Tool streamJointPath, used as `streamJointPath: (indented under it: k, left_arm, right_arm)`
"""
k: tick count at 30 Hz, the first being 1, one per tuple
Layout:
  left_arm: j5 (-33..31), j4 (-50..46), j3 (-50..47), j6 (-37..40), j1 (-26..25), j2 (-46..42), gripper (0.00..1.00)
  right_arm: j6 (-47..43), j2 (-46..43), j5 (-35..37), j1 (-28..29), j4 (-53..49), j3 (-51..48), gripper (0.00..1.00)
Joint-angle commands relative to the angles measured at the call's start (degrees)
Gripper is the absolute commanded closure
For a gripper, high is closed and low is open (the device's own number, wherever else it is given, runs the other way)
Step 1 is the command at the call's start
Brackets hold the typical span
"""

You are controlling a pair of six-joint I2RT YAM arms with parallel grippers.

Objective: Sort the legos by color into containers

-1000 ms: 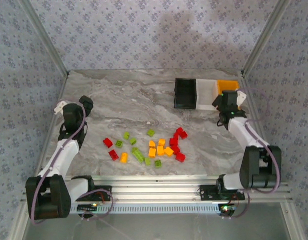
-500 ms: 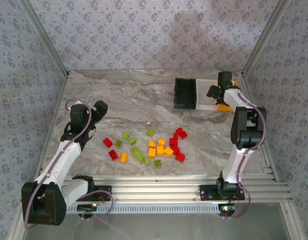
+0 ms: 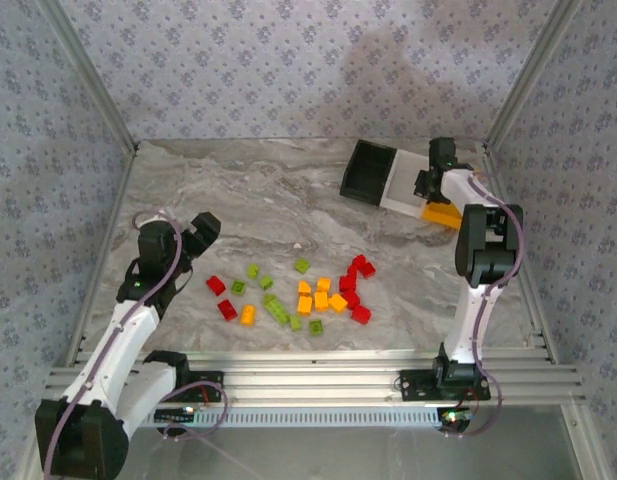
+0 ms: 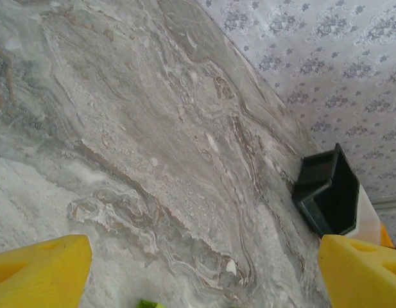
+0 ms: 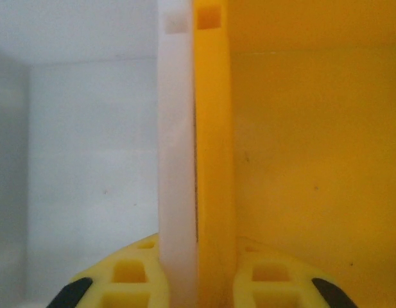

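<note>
Top external view has the containers (image 3: pixel 393 182) in a slanted row at the upper right of the marble table (image 3: pixel 268 200): black bin (image 3: pixel 366 172), white bin (image 3: pixel 408 188), then orange-yellow bin (image 3: pixel 443 213). The right gripper (image 3: pixel 428 184) reaches into that row. The right wrist view shows its jaws pinching together the touching walls of the white bin (image 5: pixel 177 128) and orange-yellow bin (image 5: pixel 214 128). The legos (image 3: pixel 324 298), red, orange and lime green, lie scattered at the frame's centre, well apart from the bins. The left gripper (image 3: pixel 202 228) hangs to their left, jaws spread with nothing between them.
</note>
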Motion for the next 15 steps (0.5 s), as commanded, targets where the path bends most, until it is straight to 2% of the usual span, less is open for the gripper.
streamJointPath:
  k: [1, 10, 15]
  left_arm:
    - [0.9, -2.7, -0.6, -0.5, -0.6, -2.9, 0.09]
    - [-0.2, -8.5, -3.0, -2.0, -1.4, -11.7, 0.08]
    - [-0.7, -12.2, -3.7, -2.0, -1.4, -15.6, 0.08]
  right_arm:
    - [2.8, -2.7, -0.3, 6.8, -0.1, -1.8, 1.00]
    - [13.7, -3.0, 10.1, 27.2, 0.4, -3.8, 1.00]
    - [17.5, -1.6, 12.8, 33.4, -1.6, -3.2, 1.00]
